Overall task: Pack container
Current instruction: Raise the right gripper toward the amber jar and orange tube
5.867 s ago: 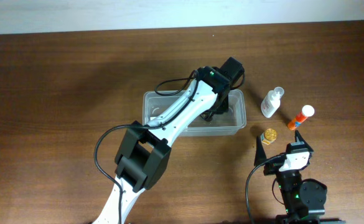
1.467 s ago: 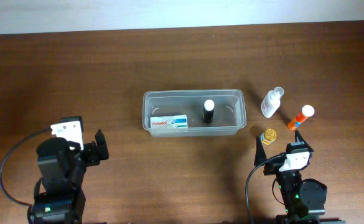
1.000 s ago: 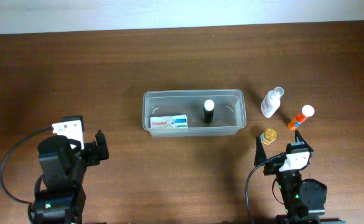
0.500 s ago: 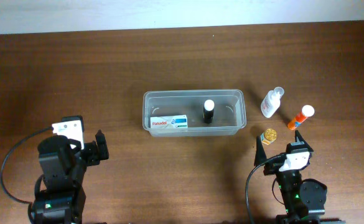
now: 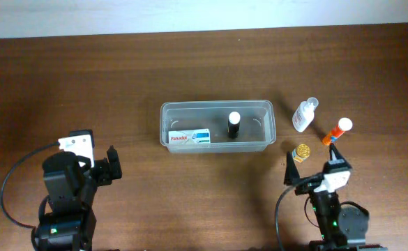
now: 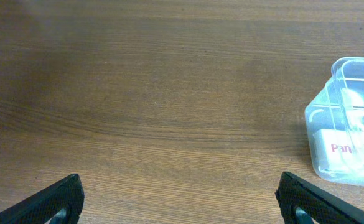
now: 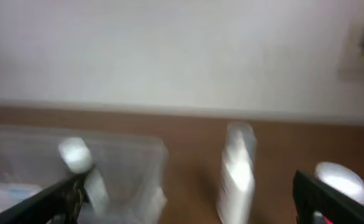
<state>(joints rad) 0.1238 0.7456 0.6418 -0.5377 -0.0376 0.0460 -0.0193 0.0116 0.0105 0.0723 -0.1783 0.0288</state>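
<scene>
Dark wood table [image 5: 85, 70], pale wall behind in right wrist view. Mid-table sits the container [image 5: 217, 105], flat, mouth up, long axis running L–R in overhead view. Inside: Panadol box [image 5: 190, 137] at its L end against the near wall, and black bottle [image 5: 233, 124] w/ white cap upright near its ctr. R end of container is free.

Outside, just R of container: white bottle [image 5: 304, 115], orange stick [image 5: 336, 131] beyond it, gold item [image 5: 302, 151] off the near R corner. By that gold item is the right gripper [image 5: 314, 159], fingers spread wide, nothing held. Well L of container, the left gripper [image 6: 178, 200] is also wide open and empty.

Likely next: R arm picks one of the three loose items. Come from above, pinch across the narrow side, lift over the rim, set down in the free R end w/o knocking the upright bottle.
</scene>
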